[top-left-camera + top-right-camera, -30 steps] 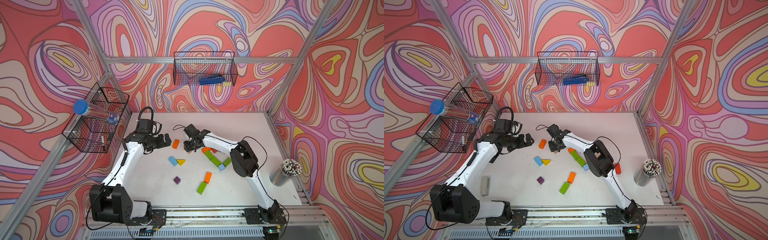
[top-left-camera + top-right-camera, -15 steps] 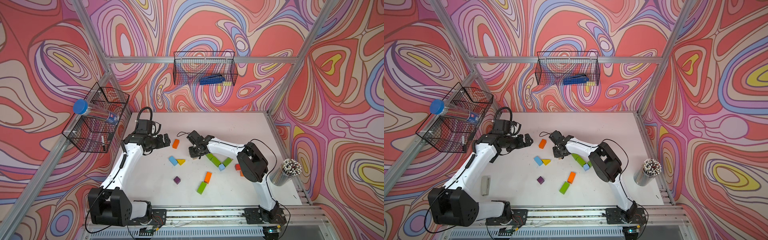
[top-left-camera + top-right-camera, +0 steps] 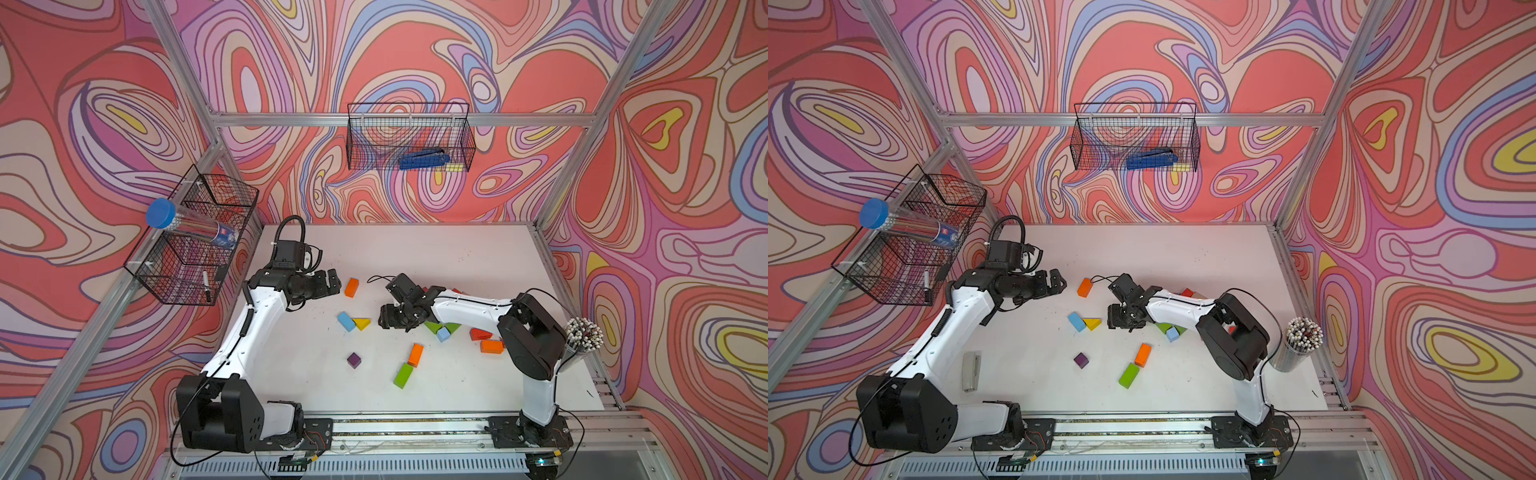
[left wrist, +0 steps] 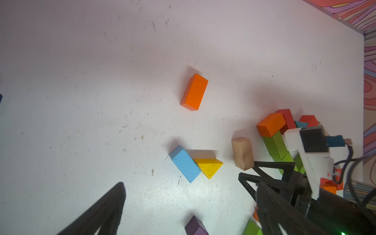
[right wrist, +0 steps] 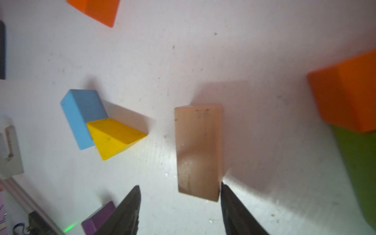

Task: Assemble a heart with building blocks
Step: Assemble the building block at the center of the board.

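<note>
Over white tabletop (image 3: pixel 415 249), R claw (image 5: pixel 180 185) pointing down w/ jaws apart, not clamped on anything. Between its black fingers (image 5: pixel 130 209), one end of plain wood brick (image 5: pixel 198 150), lying flat; one fingertip right at the brick's corner, clear gap on the other side. Just beside that brick, light blue brick (image 3: pixel 346 321) touching yellow triangle block (image 3: pixel 362 323).

L claw (image 3: pixel 331 283) spread wide, holding nothing, above the table near lone orange brick (image 3: pixel 351 287) toward the back.

Nearer the front: purple cube (image 3: pixel 353 360) on its own; second orange brick (image 3: pixel 415 354) end to end w/ green brick (image 3: pixel 403 375).

Under R forearm, a cluster: green bricks (image 4: pixel 274 145) w/ orange block (image 4: pixel 270 124) butting against them, red blocks (image 4: pixel 286 118) and teal triangle (image 4: pixel 301 124) beyond. Alongside in a top view: small light blue cube (image 3: pixel 443 333), red wedge (image 3: pixel 480 333), third orange brick (image 3: pixel 491 346). Blocks scattered, not joined into a heart.

Off to the sides: grey stapler (image 3: pixel 971 371) flat on table by L arm; metal cup of pencils (image 3: pixel 582 336) at the table's right edge. On side wall, wire basket (image 3: pixel 174 286) w/ blue-capped clear bottle (image 3: pixel 195 226) — label blue/red, too small to read — plus marker (image 3: pixel 205 282). On rear wall, back wire basket (image 3: pixel 374 141) w/ blue tool (image 3: pixel 424 159).
</note>
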Tool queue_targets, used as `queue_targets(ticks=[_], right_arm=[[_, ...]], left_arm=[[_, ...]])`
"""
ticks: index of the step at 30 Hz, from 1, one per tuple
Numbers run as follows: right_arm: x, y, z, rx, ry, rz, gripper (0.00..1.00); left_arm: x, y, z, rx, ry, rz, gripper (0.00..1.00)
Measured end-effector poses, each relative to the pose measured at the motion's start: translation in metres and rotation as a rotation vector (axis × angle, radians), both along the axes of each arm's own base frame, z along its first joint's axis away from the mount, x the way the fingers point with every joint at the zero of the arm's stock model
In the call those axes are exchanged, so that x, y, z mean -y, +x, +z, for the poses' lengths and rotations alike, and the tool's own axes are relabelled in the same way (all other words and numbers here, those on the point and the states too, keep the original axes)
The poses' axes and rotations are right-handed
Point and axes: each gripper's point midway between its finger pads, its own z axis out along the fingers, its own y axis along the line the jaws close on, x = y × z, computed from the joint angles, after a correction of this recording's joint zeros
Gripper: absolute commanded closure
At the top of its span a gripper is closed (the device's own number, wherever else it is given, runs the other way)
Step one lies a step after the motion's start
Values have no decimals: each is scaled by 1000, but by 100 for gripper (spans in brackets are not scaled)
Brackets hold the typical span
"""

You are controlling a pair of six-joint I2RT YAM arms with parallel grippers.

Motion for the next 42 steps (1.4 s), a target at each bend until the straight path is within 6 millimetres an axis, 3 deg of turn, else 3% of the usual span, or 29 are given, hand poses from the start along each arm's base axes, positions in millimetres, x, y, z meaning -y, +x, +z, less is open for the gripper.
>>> queue_targets(ticks=[8,14,20,24,30,35,42], right_arm=[[-33,-11,23,2,187,139,39],[-11,-2,33,124,27,200,34],[6,15,41,269,-156,307,22],[8,24,30,299,-239,368,15],[10,23,-4,260,-302,430,13],[12,21,-22,238,-329,459,20],[12,23,-21,258,-342,485,32]], left_arm=[[1,-1,-1,-3,-3,-2,1],[2,0,-1,-1,-8,-5,1],[3,-1,0,-1,-16,-11,0],[3,-1,-1,-2,-15,-11,0],[4,-1,-2,-5,-18,-12,0],[4,-2,-2,-5,-21,-15,0],[4,-1,-2,-3,-22,-15,1]])
